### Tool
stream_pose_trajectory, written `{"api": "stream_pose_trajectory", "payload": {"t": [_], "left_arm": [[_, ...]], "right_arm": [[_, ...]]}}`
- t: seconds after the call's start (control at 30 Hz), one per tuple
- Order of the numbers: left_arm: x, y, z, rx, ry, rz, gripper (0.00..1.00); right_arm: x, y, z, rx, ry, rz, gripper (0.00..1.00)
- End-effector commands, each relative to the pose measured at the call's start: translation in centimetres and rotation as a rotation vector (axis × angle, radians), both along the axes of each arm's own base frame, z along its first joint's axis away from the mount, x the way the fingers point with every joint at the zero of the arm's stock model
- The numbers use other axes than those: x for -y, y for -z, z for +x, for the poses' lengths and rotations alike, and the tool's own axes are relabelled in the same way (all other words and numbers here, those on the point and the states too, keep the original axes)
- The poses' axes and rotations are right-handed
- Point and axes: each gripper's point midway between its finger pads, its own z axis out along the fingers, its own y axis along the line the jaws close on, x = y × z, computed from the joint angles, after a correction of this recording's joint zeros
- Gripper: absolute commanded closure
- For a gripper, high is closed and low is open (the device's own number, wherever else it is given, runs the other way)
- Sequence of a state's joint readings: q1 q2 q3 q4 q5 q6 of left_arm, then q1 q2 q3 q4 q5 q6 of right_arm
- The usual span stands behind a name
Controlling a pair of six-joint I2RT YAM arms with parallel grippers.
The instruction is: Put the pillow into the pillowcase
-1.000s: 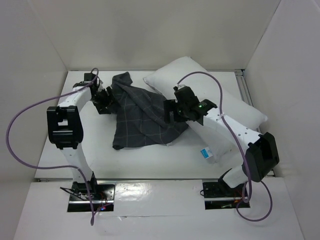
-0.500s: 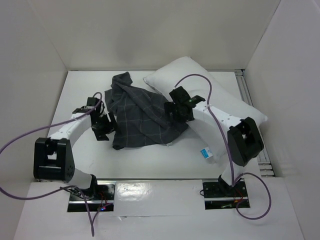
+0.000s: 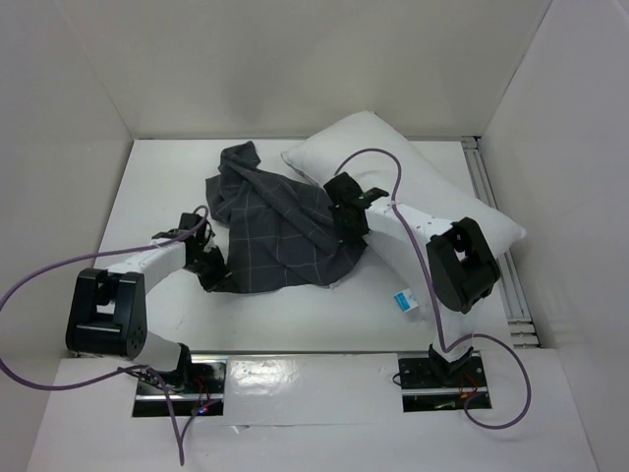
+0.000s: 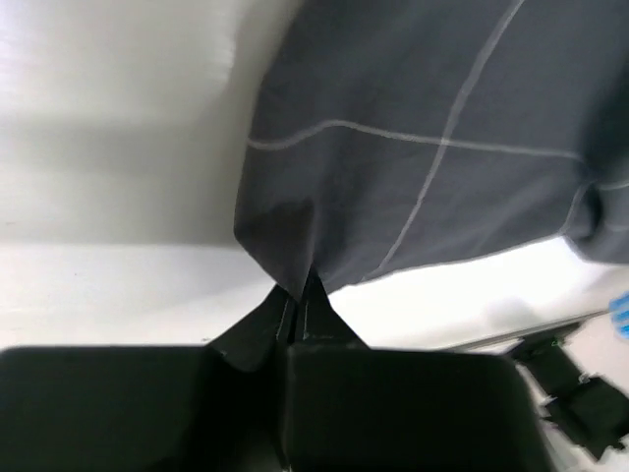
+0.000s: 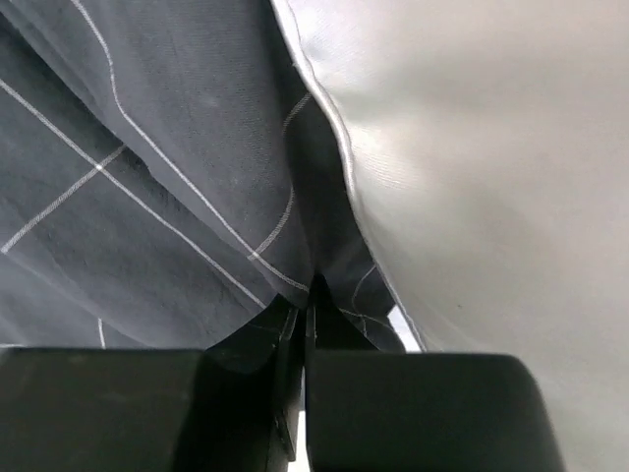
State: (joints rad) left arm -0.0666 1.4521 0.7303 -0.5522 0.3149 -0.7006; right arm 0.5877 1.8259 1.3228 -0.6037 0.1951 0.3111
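note: the pillowcase [image 3: 275, 231] looks limp and light and will probably sag, so you grip it at hem corners. it lies crumpled, its right edge overlapping the soft, bulky pillow [image 3: 432, 192]. left gripper [image 4: 300, 295] is clenched on its near corner. right gripper [image 5: 307, 300] is clenched on the edge against the pillow.

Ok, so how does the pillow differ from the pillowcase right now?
The pillow is plain white; the pillowcase is dark grey with a thin light check. The pillow is puffy; the pillowcase is limp and rumpled. The left gripper and right gripper are each shut on the pillowcase; neither holds the pillow. Both lie on the table, edges meeting.
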Motion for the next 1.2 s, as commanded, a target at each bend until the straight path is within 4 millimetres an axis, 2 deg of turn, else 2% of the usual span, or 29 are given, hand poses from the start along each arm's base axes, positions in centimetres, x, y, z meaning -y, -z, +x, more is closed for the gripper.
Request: {"api": "stream_pose_trajectory", "payload": {"t": [0.0, 0.03, 0.13, 0.17, 0.23, 0.27, 0.3, 0.37, 0.4, 0.43, 0.47, 0.5, 0.53, 0.57, 0.6, 0.63, 0.67, 0.7, 0.8, 0.83, 0.87, 0.93, 0.97, 1.0, 1.03, 1.07, 1.1, 1.13, 1.17], "left_arm": [[1.4, -1.8, 1.9, 0.061, 0.038, -0.079, 1.00], [1.2, -2.0, 1.9, 0.041, 0.035, -0.067, 1.00], [-0.6, -5.2, 5.7, 0.148, 0.020, 0.016, 1.00], [-1.8, -7.7, 8.1, 0.201, -0.017, 0.035, 1.00], [-3.5, -10.4, 10.9, 0.272, -0.033, 0.088, 1.00], [-5.5, -12.0, 12.2, 0.290, -0.083, 0.140, 1.00], [-6.3, -16.9, 14.9, 0.401, -0.095, 0.150, 1.00], [-8.8, -21.6, 17.6, 0.507, -0.158, 0.175, 1.00], [-9.5, -28.5, 19.4, 0.676, -0.177, 0.173, 1.00], [-10.2, -31.6, 19.9, 0.750, -0.192, 0.173, 1.00], [-10.8, -34.6, 20.1, 0.821, -0.203, 0.171, 1.00], [-11.8, -40.4, 19.5, 0.967, -0.215, 0.163, 1.00], [-12.1, -43.3, 18.7, 1.048, -0.216, 0.164, 1.00], [-12.3, -45.9, 17.9, 1.123, -0.224, 0.159, 1.00], [-12.8, -48.7, 15.9, 1.204, -0.224, 0.165, 1.00], [-12.7, -49.7, 15.0, 1.238, -0.224, 0.153, 1.00], [-12.5, -50.2, 14.1, 1.258, -0.214, 0.149, 1.00], [-12.2, -50.4, 13.4, 1.279, -0.198, 0.139, 1.00], [-11.6, -47.3, 11.0, 1.220, -0.210, 0.128, 1.00], [-11.6, -44.3, 11.1, 1.150, -0.214, 0.118, 1.00], [-10.9, -44.0, 9.1, 1.159, -0.212, 0.120, 1.00], [-9.1, -40.6, 7.5, 1.090, -0.214, 0.071, 1.00], [-8.3, -35.4, 7.2, 0.966, -0.245, 0.001, 1.00], [-7.2, -34.7, 4.7, 0.982, -0.242, -0.019, 1.00], [-6.1, -32.9, 3.7, 0.962, -0.212, -0.051, 1.00], [-4.2, -28.7, 2.8, 0.864, -0.161, -0.115, 1.00], [-3.2, -26.3, 1.8, 0.802, -0.138, -0.138, 0.95], [-2.3, -24.1, 1.1, 0.754, -0.101, -0.159, 0.81], [-1.9, -21.9, 0.4, 0.700, -0.082, -0.151, 0.63]], "right_arm": [[-2.2, -2.3, 1.1, 0.070, -0.037, 0.080, 1.00], [-2.8, -2.9, 1.3, 0.074, -0.058, 0.100, 1.00], [-5.8, -6.1, 2.4, 0.117, -0.149, 0.220, 1.00], [-6.7, -6.8, 2.9, 0.142, -0.178, 0.255, 1.00], [-9.1, -10.0, 5.0, 0.246, -0.231, 0.343, 1.00], [-9.6, -11.4, 6.3, 0.273, -0.233, 0.367, 1.00], [-11.5, -15.5, 9.6, 0.367, -0.258, 0.424, 1.00], [-13.1, -21.1, 13.1, 0.482, -0.283, 0.508, 1.00], [-14.1, -27.1, 15.6, 0.623, -0.309, 0.570, 1.00], [-14.1, -30.3, 16.4, 0.700, -0.317, 0.604, 1.00], [-14.2, -34.4, 16.9, 0.810, -0.330, 0.673, 1.00], [-13.6, -38.8, 15.9, 0.907, -0.354, 0.737, 1.00], [-13.3, -39.7, 15.5, 0.922, -0.349, 0.798, 1.00], [-13.0, -43.6, 14.4, 1.056, -0.373, 0.880, 1.00], [-11.0, -47.7, 11.7, 1.152, -0.376, 0.935, 1.00], [-10.9, -44.2, 12.0, 1.084, -0.349, 0.959, 1.00], [-10.8, -44.6, 11.1, 1.102, -0.364, 0.990, 1.00], [-10.1, -43.9, 11.1, 1.082, -0.355, 0.987, 1.00], [-9.6, -36.4, 11.3, 0.869, -0.322, 0.933, 1.00], [-9.4, -35.1, 10.4, 0.831, -0.324, 0.926, 1.00], [-9.4, -29.4, 9.8, 0.708, -0.305, 0.892, 1.00], [-8.8, -24.8, 8.5, 0.609, -0.275, 0.857, 1.00], [-8.2, -21.3, 7.2, 0.530, -0.246, 0.837, 1.00], [-7.4, -19.5, 6.6, 0.483, -0.222, 0.815, 1.00], [-7.0, -17.9, 5.7, 0.432, -0.202, 0.804, 1.00], [-6.5, -17.1, 4.9, 0.404, -0.182, 0.785, 1.00], [-5.3, -15.1, 4.5, 0.369, -0.147, 0.736, 1.00], [-4.4, -13.6, 3.5, 0.314, -0.110, 0.695, 1.00], [-3.3, -13.0, 3.4, 0.303, -0.076, 0.672, 0.93]]}}
